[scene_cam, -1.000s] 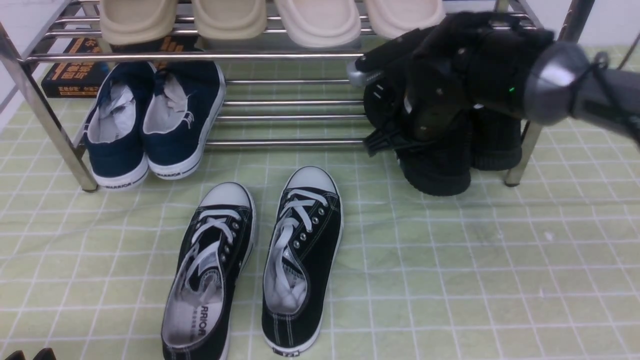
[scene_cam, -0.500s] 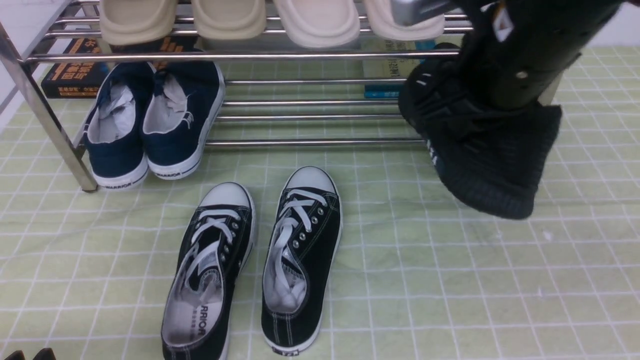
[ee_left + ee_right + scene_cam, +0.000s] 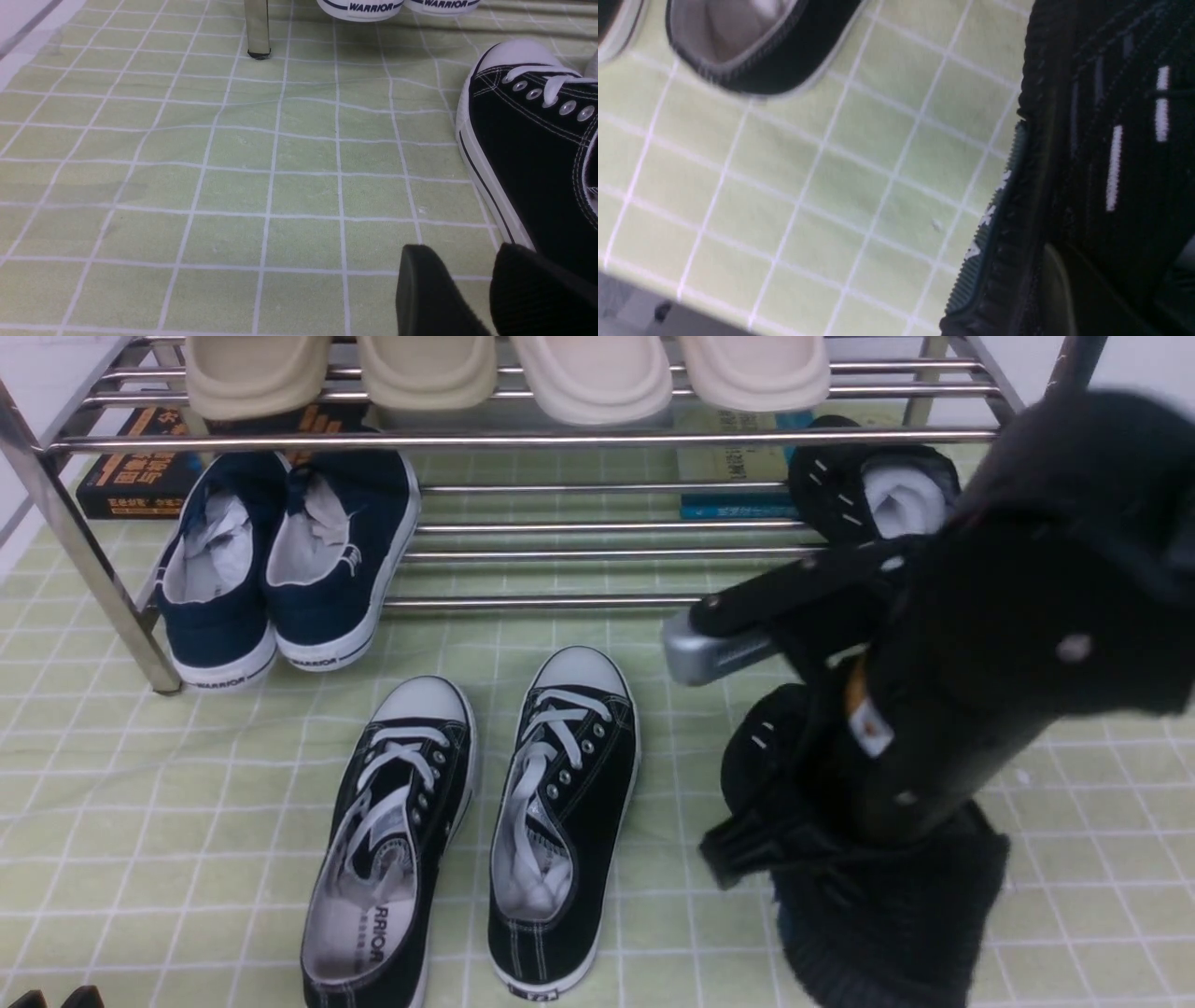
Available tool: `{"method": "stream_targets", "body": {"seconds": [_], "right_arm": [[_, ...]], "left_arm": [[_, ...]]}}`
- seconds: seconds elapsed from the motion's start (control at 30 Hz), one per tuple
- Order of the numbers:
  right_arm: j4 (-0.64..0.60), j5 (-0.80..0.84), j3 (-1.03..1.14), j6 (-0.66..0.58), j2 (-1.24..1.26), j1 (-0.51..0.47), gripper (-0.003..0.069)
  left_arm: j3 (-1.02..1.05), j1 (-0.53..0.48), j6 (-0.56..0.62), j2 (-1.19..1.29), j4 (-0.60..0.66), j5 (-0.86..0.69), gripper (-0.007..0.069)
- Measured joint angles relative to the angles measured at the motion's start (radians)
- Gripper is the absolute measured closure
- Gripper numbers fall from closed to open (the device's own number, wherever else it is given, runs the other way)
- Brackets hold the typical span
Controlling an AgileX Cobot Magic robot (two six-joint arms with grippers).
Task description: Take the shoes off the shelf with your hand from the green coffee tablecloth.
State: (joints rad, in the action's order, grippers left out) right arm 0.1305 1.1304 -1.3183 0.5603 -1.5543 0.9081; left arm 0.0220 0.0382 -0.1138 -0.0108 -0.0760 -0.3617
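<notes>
Pinching the shoe (image 3: 896, 933) by soft knit, the right gripper (image 3: 822, 859) could let it slip and tumble by the front edge of the cloth (image 3: 187, 821); the left gripper (image 3: 462, 266) has jaws spread

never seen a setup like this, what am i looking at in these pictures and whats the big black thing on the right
It is a two-armed robot. The wide picture looks forward from between its arms; the other two come from cameras on each wrist. The big black shape is the right arm, its jaws shut on one black knit sneaker low over the green checked cloth. Its twin sits on the chrome rack. The left arm sits beside the black canvas sneakers, jaws open and empty.
</notes>
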Motion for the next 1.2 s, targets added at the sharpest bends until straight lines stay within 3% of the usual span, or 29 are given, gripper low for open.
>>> {"method": "stream_targets", "body": {"seconds": [0.2, 0.57, 1.2], "right_arm": [[0.127, -0.12, 0.0, 0.132, -0.078, 0.009, 0.065], [0.364, -0.177, 0.0, 0.349, -0.179, 0.009, 0.0645], [0.423, -0.286, 0.0, 0.473, -0.275, 0.011, 0.0638]], "left_arm": [[0.0, 0.0, 0.0, 0.0, 0.0, 0.0, 0.0383], [0.0, 0.0, 0.0, 0.0, 0.0, 0.0, 0.0383], [0.0, 0.0, 0.0, 0.0, 0.0, 0.0, 0.0383]]}}
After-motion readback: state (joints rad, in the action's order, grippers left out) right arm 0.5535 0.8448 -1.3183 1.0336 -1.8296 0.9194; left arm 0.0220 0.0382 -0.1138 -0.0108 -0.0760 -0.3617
